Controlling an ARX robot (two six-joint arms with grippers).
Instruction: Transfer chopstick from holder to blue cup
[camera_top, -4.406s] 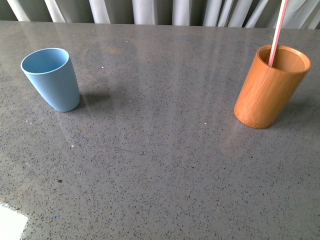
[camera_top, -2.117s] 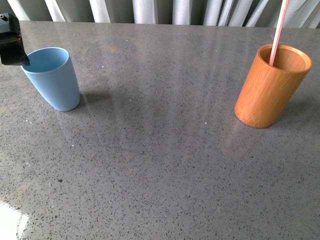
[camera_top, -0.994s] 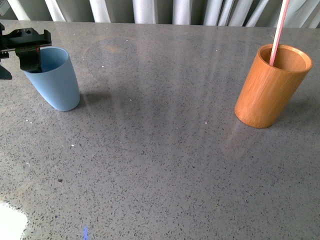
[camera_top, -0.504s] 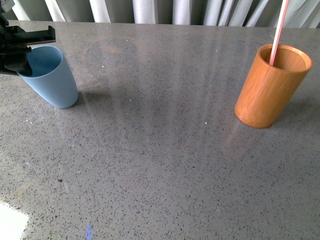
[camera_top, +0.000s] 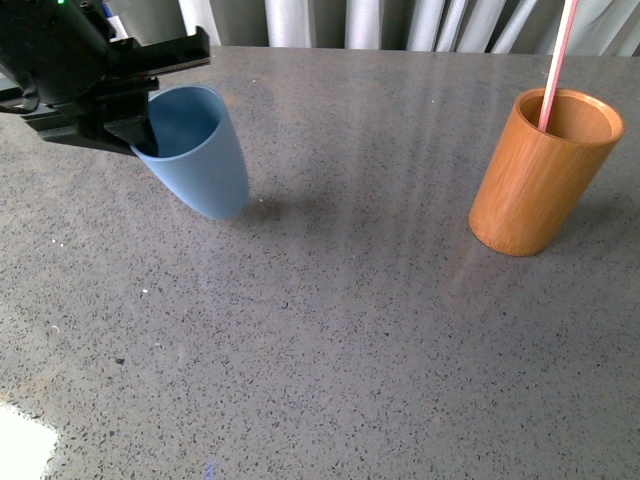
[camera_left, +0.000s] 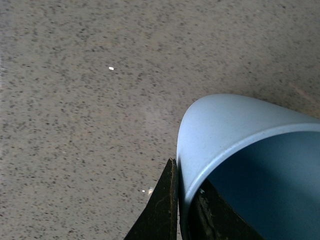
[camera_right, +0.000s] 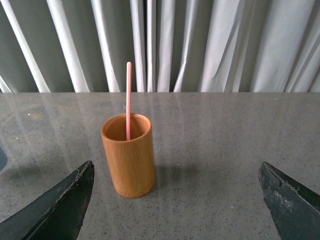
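In the upper left of the front view the black left gripper grips the blue cup by its rim. The left wrist view shows the hold up close. One dark finger lies against the outside of the cup wall and the other sits inside the mouth, so the fingers pinch the thin wall between them. The cup is tilted, its open mouth leaning toward the upper left corner of the frame and its rounded base pointing down and to the right. A faint shadow lies just beside the base on the grey speckled tabletop. Whether the base touches the surface cannot be told.

The holder stands upright at the right side of the front view, well apart from the cup. The chopstick stands inside it, leaning slightly, and its upper end runs out past the top edge of the frame.

The right wrist view looks at the holder from a distance, with the chopstick rising straight out of its mouth. The right gripper has its two dark fingers spread wide and grasps nothing. The holder sits on the tabletop beyond them, and pale pleated curtains hang behind.
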